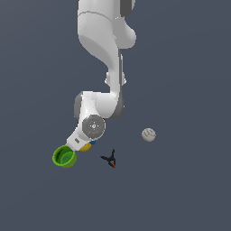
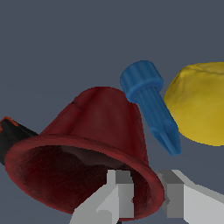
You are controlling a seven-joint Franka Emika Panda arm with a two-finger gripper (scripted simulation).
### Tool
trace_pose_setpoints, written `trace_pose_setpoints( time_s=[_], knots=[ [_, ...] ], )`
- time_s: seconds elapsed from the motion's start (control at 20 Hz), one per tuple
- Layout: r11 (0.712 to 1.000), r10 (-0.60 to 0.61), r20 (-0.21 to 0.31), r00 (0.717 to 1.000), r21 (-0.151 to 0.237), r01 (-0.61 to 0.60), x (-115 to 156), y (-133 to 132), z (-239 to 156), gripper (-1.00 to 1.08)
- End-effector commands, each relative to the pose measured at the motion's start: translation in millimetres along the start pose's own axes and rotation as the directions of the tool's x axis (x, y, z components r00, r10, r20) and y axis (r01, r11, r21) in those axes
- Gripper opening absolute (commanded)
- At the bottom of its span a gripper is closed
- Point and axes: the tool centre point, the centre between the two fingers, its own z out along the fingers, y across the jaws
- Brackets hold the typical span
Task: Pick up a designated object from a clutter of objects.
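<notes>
- Mug (image 2: pixel 94 144) lay tipped beside the blue bit (image 2: pixel 151 105), yellow object beyond it.
- Gripper (image 2: pixel 144 192) stood released, one finger inside the rim, one outside.
- Advice: close squarely on the wall, avoid nudging the bit.

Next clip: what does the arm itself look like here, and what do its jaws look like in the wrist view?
The arm is glossy white with rounded links, grey bands at the joints and a grey round cap near the wrist. No cables or markings show. The gripper has blocky, pale grey, squared-off jaws.

White rounded arm (image 1: pixel 101 40), grey joints, pale grey gripper (image 2: pixel 146 197).
</notes>
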Motion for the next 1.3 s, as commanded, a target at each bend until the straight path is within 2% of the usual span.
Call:
trace_pose_setpoints(
  time_s=[0.0, 0.7, 1.0, 1.25],
  knots=[
    [1.0, 0.0, 0.0, 1.0, 0.0, 0.0, 0.2, -0.1, 0.3, -1.0],
    [1.0, 0.0, -0.001, 1.0, -0.001, 0.0, -2.9, -8.2, -9.8, -1.0],
    [1.0, 0.0, 0.0, 1.0, -0.001, 0.0, -9.8, -29.2, -34.5, -1.0],
    [1.0, -0.001, 0.001, 1.0, -0.002, 0.001, -19.0, -57.5, -68.2, -1.0]
  ],
)
